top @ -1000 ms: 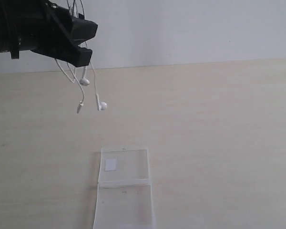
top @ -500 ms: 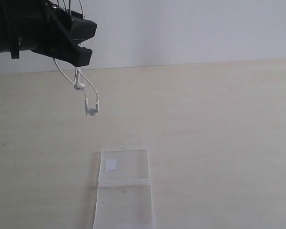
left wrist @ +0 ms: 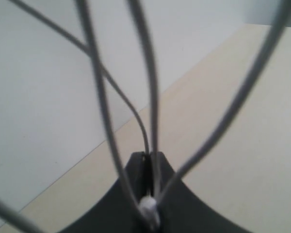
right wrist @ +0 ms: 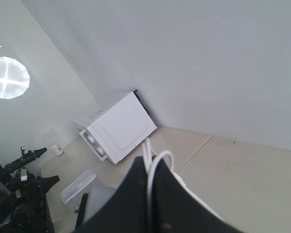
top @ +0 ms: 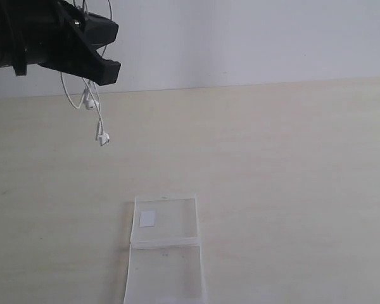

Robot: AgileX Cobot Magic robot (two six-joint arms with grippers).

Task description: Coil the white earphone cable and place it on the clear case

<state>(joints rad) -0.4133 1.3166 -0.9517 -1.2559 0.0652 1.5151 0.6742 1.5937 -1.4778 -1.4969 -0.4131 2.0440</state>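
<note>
Over the far left corner of the pale wood-grain desk [top: 291, 177], your left gripper [left wrist: 149, 161], two black matte wedge fingers, has just gone from part-open to fully closed. The left wrist view shows the fingers meeting on a hairline seam, with strands of the thin, glossy white earphone cable [top: 100, 134] pinched there and fanning out in loose arcs. A small white moulded piece [left wrist: 148, 208] sits at the base of the fingers.

Below the gripper, the two rounded earbuds have swung in toward the left and now hang closer under the jaws than a second ago. The loops look gathered, so I judge the coiling is about done. The cable hangs in the air, well apart from its target, so the carry and the set-down remain.

Toward the desk's near edge, left of middle, lies the flat, clear plastic case [top: 168, 234]. Its two hinged halves are open, and the farther half carries a small white square sticker [top: 147, 218].

Your right gripper [right wrist: 148, 170] is also shut, with white cable loops emerging between its black fingers.
</note>
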